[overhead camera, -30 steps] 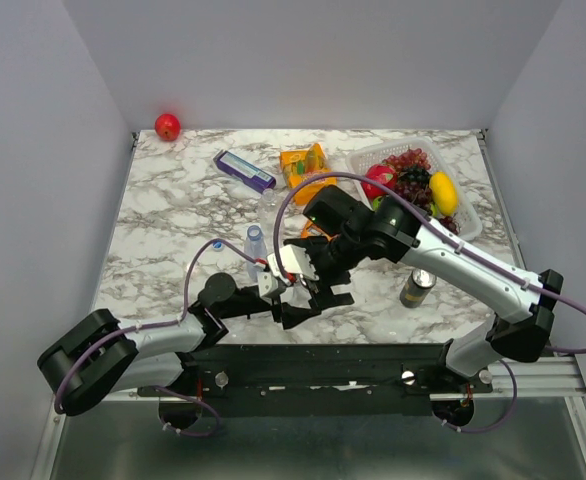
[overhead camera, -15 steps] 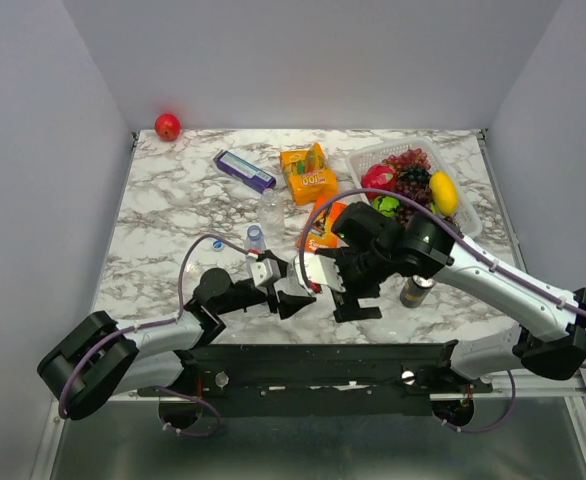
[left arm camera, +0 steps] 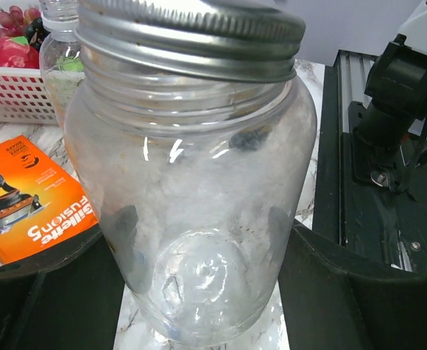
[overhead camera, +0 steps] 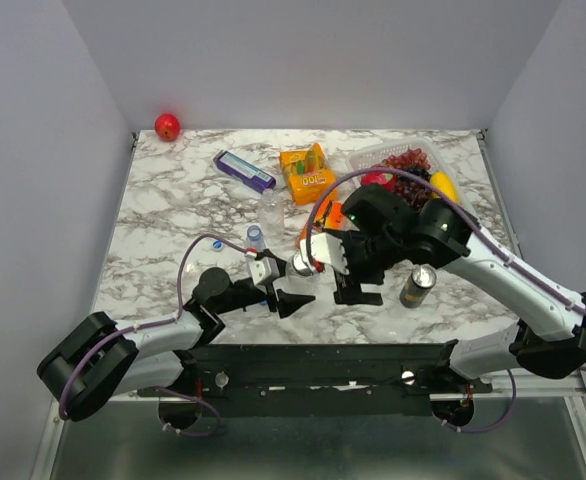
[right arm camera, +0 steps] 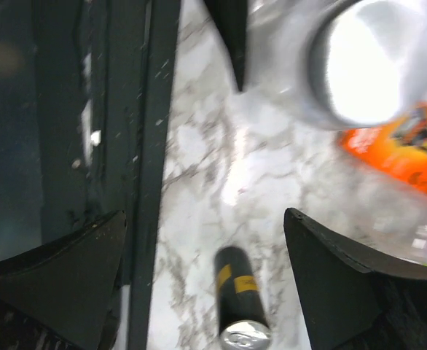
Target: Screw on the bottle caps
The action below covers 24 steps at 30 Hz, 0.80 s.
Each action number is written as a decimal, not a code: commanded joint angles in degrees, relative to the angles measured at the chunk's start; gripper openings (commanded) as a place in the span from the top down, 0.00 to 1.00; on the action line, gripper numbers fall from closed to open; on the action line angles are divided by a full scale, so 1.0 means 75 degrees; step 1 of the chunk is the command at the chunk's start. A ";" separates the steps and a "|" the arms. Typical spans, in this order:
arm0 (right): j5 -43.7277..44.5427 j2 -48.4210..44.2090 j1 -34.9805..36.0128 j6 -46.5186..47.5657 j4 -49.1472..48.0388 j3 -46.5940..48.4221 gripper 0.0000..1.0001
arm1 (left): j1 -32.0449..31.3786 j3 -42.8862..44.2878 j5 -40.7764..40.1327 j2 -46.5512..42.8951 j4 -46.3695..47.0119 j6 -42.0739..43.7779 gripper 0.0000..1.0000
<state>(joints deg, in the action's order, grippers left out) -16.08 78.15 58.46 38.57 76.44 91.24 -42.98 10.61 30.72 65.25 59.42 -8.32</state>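
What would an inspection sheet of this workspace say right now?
Surface: marble table, no spills seen.
Job's things: clear bottle; open blue-tinted bottle; loose cap.
Clutter: can, razor pack, orange packet, purple box, fruit basket, red ball.
Grippers: left gripper shut on a lidded jar; right gripper open, empty.
Cables: purple cables loop off both arms.
Surroundings: grey walls; metal frame at near edge.
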 commanded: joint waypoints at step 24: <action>-0.0575 0.1393 0.0010 0.0014 -0.1169 0.1628 0.40 | -0.0644 0.0273 0.0509 -0.0275 -0.0223 0.0570 1.00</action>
<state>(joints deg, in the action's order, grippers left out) -16.36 88.38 57.76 37.39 66.13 104.90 -47.40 10.87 33.69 63.90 57.12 -4.97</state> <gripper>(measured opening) 0.602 0.777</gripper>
